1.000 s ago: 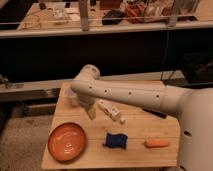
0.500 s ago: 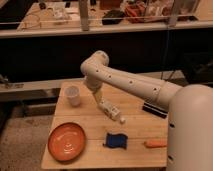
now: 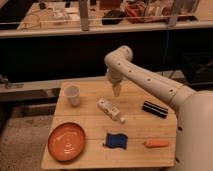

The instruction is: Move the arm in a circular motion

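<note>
I see the arm (image 3: 150, 82) reaching in from the right edge, white tube with small dark dots, elbow joint bent at top near the back edge of the wooden surface (image 3: 95, 127). Its pale tapered tip, the gripper (image 3: 116, 90), points straight down and hangs above the rear middle of the surface, touching nothing; I cannot tell how the fingers stand. On the surface I count 6 items: 1 white cup (image 3: 72, 95) upright at rear left, 1 white bottle (image 3: 111, 110) lying on its side just in front of the gripper, angled toward front right, 1 black rectangular object (image 3: 154, 109) at right under the arm's long segment, 1 orange plate (image 3: 66, 141) at front left, 1 blue cloth (image 3: 115, 141) crumpled at front middle, 1 orange object (image 3: 156, 144), long and thin, at front right. No label or writing readable on anything. Behind the surface a dark wall, above it a cluttered bench (image 3: 100, 17).
</note>
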